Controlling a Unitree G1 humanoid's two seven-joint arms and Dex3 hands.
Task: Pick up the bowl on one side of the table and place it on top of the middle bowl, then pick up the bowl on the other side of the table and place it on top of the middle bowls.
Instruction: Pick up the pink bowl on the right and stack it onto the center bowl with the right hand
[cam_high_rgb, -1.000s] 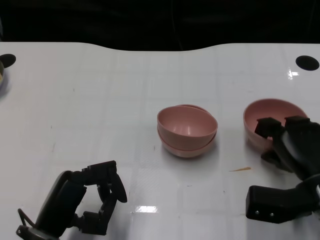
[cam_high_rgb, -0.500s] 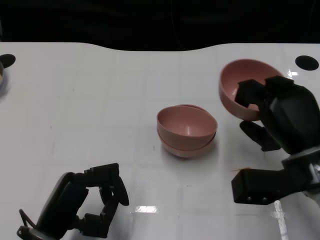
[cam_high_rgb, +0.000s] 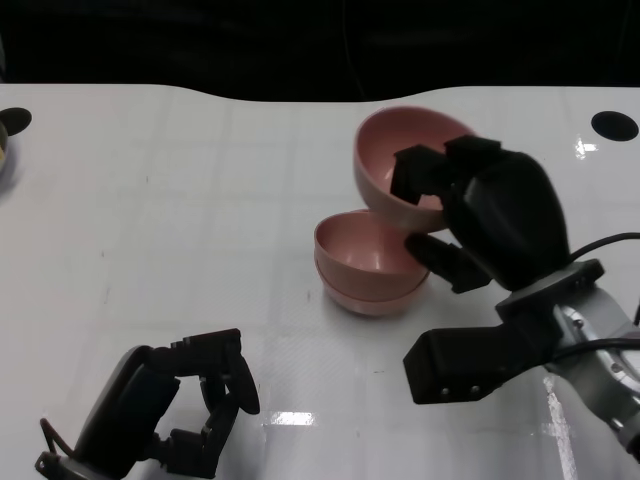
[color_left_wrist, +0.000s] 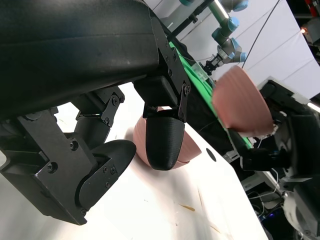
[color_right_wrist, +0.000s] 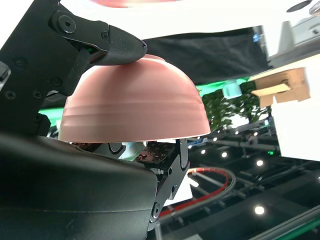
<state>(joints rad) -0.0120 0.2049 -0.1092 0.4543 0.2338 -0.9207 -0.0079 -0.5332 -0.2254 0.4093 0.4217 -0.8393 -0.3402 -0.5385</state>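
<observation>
Carried bowl up and just to the right of the stack, not yet over it.

Left hand (cam_high_rgb: 200, 395) near the front edge, fingers curled in on nothing, well apart from the stacked bowls (cam_high_rgb: 372, 262) at mid-table. Right hand (cam_high_rgb: 490, 215) gripping the pink bowl (cam_high_rgb: 400, 155) by its rim, tilted, raised beyond and rightward of the stack; needing a short leftward, nearward shift, then levelling and lowering.

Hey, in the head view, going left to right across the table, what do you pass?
Left hand → stacked bowls → held bowl overlapping them → right hand → black hole at the table's far right.
</observation>
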